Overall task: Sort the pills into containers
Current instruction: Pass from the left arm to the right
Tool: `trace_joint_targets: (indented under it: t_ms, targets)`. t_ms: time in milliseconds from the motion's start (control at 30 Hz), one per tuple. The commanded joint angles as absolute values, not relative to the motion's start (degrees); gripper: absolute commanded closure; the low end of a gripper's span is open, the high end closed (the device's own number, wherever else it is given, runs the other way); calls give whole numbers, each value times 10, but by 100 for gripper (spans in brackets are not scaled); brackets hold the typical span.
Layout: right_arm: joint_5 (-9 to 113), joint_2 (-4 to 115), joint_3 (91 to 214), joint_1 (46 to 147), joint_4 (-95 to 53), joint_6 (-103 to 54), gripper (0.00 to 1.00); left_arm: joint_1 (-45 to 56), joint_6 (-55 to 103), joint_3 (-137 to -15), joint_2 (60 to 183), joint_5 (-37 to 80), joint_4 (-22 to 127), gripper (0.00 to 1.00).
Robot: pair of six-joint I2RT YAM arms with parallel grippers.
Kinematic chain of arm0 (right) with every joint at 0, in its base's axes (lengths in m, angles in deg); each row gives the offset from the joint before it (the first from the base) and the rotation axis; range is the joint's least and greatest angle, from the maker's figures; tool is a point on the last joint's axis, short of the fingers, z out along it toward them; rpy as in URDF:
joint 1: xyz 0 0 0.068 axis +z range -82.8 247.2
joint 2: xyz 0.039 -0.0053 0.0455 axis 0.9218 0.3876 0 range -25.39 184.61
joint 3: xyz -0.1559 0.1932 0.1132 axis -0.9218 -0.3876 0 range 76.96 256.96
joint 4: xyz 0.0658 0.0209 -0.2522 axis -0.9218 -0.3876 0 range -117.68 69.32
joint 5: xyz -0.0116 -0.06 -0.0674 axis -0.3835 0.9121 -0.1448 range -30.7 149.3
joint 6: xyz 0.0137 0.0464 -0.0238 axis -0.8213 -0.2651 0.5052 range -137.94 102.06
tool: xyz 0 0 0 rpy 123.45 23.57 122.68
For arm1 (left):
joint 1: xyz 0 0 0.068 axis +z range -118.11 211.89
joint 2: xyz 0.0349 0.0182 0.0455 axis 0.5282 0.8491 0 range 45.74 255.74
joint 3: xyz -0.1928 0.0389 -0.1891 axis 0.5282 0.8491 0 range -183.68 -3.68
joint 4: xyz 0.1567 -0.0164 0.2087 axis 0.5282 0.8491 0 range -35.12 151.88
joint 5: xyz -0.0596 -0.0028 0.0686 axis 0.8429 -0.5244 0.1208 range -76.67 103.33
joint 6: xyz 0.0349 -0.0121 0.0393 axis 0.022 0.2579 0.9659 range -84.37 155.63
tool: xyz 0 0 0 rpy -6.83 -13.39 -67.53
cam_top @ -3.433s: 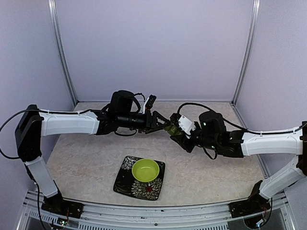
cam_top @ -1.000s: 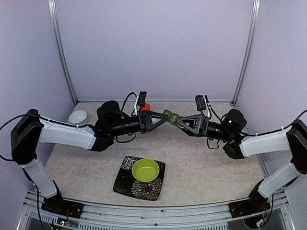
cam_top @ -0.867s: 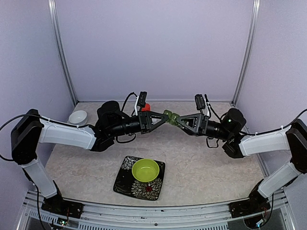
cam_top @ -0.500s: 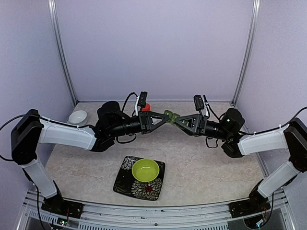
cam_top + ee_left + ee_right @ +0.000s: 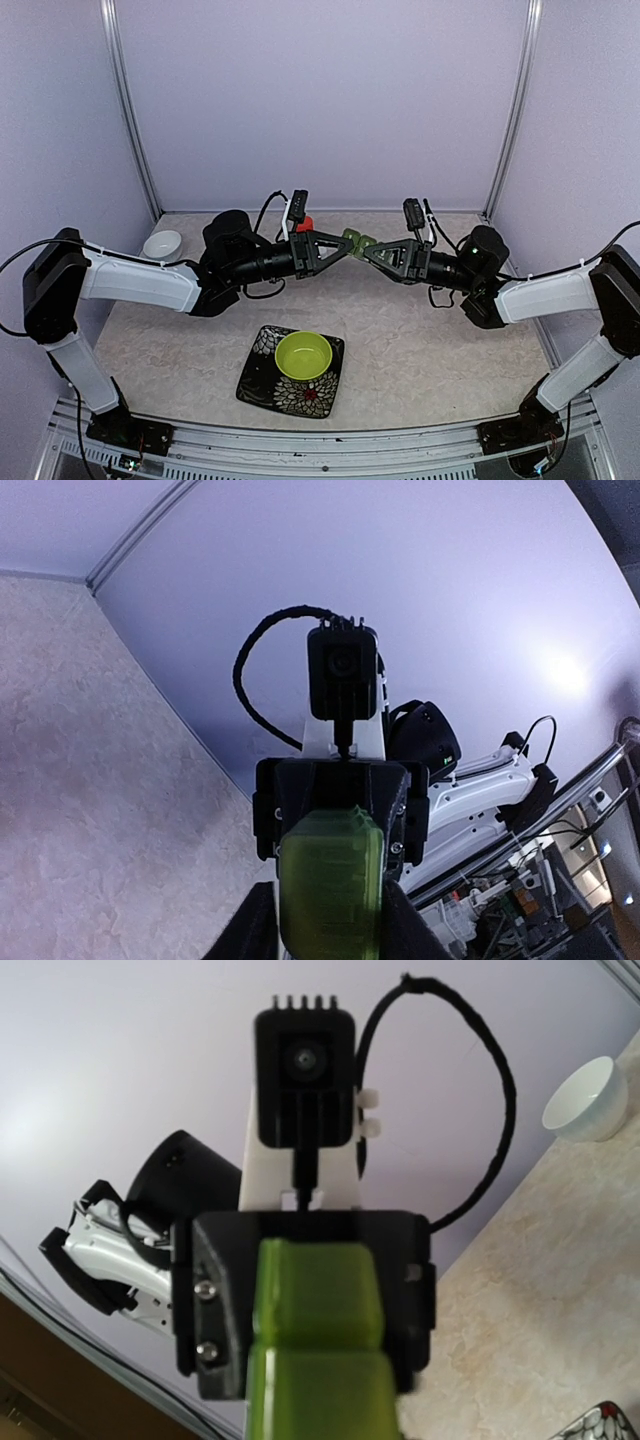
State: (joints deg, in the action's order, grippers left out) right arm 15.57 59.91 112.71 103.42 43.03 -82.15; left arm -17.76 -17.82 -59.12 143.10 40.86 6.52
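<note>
The left tool point(image 5: 343, 243) pinches one end of the pillbox point(image 5: 330, 880), its fingers point(image 5: 252, 940) drawn in against the strip's sides. The right tool point(image 5: 370, 249) meets it head-on and is closed on the other end. The pillbox hangs roughly level in the air between the two tools, above the rear middle of the surface point(image 5: 450, 340). It is a short strip of green, slightly see-through plastic, with seams across it between the compartments.
</note>
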Motion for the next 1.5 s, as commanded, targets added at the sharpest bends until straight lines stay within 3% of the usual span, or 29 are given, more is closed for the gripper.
trace_joint_targets:
  t_ms: [0,67,133,167,200,600,800,933,1267,1467]
  targets:
    - [143,598,1144,1035,455,-818,92,-181,-165,-600,1436,399,75,56]
    - [141,595,1144,1035,454,-818,92,-181,-158,-596,1430,397,79,42]
    - [139,590,1144,1035,453,-822,92,-181,-141,-591,1419,388,92,23]
    - [138,587,1143,1035,451,-824,92,-180,-127,-587,1411,383,100,8]
    - [136,584,1142,1035,446,-826,92,-178,-112,-583,1402,377,109,2]
    - [91,550,1155,1035,334,-864,91,-156,234,-477,1270,351,136,1]
    - [60,553,1164,1035,314,-936,91,-162,389,-428,1260,411,108,1]
    - [39,561,1163,1036,306,-969,90,-186,491,-431,1268,384,138,1]
    - [-11,612,1183,1068,289,-991,89,-197,617,-440,1297,399,115,1]
    - [-21,616,1193,1072,266,-981,91,-200,643,-457,1313,401,123,7]
